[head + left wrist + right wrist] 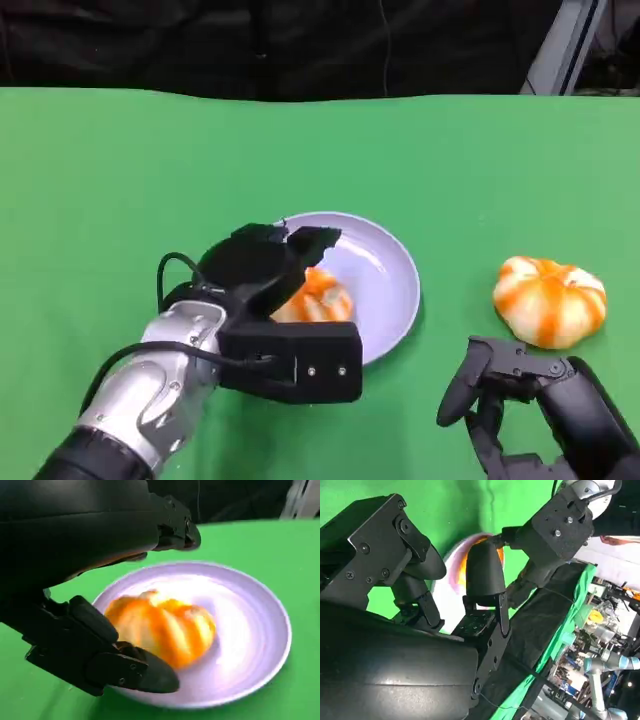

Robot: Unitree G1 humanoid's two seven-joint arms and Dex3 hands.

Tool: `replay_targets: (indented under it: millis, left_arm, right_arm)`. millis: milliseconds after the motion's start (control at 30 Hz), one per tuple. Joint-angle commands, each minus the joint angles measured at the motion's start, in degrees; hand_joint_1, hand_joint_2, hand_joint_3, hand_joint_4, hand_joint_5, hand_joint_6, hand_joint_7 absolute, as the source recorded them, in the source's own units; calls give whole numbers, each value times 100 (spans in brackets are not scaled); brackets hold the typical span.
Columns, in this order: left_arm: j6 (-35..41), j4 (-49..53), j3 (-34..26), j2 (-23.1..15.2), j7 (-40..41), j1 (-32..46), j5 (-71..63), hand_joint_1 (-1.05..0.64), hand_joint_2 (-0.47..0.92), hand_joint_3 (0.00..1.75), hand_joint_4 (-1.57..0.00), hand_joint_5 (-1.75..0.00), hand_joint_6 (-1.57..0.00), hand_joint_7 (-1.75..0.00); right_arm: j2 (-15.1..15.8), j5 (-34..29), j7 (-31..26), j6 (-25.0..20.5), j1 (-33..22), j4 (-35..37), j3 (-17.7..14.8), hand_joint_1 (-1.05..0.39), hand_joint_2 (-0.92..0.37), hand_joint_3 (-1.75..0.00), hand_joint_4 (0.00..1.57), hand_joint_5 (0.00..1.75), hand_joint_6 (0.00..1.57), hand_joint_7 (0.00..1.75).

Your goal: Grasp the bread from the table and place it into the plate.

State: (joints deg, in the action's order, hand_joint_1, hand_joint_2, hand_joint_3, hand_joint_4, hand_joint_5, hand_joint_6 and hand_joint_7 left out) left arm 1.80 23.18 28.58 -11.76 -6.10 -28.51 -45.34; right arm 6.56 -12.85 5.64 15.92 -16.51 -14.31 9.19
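An orange-and-white striped bread (322, 298) (165, 630) lies on the left part of the lilac plate (400, 290) (250, 630). My left hand (265, 275) (75, 545) hovers over that side of the plate. Its fingers (175, 530) are spread well above the bread and its thumb (130, 672) sits low beside it, with nothing gripped. A second striped bread (550, 300) rests on the green table to the right of the plate. Just in front of that bread my right hand (510, 395) (420, 605) waits with fingers apart and empty.
The green table (120, 180) runs wide to the left and behind the plate, ending at a dark backdrop along the far edge. In the right wrist view the left hand (560, 525) appears beyond my own fingers, with cluttered lab gear far off.
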Motion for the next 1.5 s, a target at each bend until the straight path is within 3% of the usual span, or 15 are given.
replay_targets:
  millis: [33,233,500,667,833,867,900,933,967,1033,1167,1233,1500]
  left_arm:
    - [-39,-300,-33,-238,-194,195,117,-92,92,51,-1,0,-3,-1]
    - [-540,-910,-452,-660,39,668,507,-85,92,51,-8,-4,-9,-4]
    - [-1073,-1971,-1353,-1265,-473,1703,1740,-72,92,43,-17,-11,-19,-7]
    - [-1858,-2165,-1906,-1458,-159,2541,2229,-57,92,30,-47,-27,-42,-13]
    - [-2876,-1850,-2371,-1092,599,3208,2618,-22,92,13,-86,-45,-82,-19]
    - [-2992,-1814,-2430,-1025,717,3295,2639,-10,90,20,-90,-68,-97,-23]
    - [-3034,-1854,-2526,-894,940,3455,2610,-6,85,29,-89,-81,-102,-24]
    - [-3150,-1855,-2617,-763,1111,3599,2663,2,75,57,-90,-112,-110,-41]
    - [-3207,-1890,-2700,-627,1186,3760,2822,6,64,83,-90,-130,-105,-65]
    - [-3187,-2037,-2808,-430,1164,4028,3143,7,54,111,-88,-155,-89,-109]
    - [-2825,-2598,-2924,-34,1016,4566,3821,9,49,124,-83,-170,-77,-142]
    - [-2889,-2612,-2937,104,1014,4636,3933,10,46,130,-85,-174,-75,-151]
    - [-3326,-2278,-3016,235,922,4462,4034,3,43,131,-80,-175,-74,-153]
  right_arm:
    - [96,47,-13,129,22,57,-61,9,-33,-143,80,173,78,136]
    - [78,-7,-58,127,35,63,-67,10,-32,-144,81,170,79,136]
    - [92,-35,-73,156,58,86,-64,10,-32,-144,81,172,78,137]
    - [137,38,-7,124,49,56,-88,10,-32,-144,80,172,78,137]
    - [151,63,14,79,45,40,-114,11,-33,-143,80,171,78,136]
    - [150,69,20,70,45,37,-115,11,-33,-143,81,171,78,136]
    - [149,63,17,72,46,37,-117,11,-33,-143,81,171,78,136]
    - [147,56,15,58,45,27,-120,10,-33,-143,81,171,78,136]
    - [148,44,9,51,47,21,-126,10,-33,-143,80,170,78,135]
    - [157,44,8,67,54,33,-142,10,-33,-142,80,170,78,135]
    - [196,127,27,230,97,158,-201,11,-33,-142,81,167,79,135]
    - [190,137,10,304,114,214,-231,12,-34,-142,82,166,80,134]
    - [168,97,-5,272,98,170,-234,12,-32,-144,85,166,81,134]
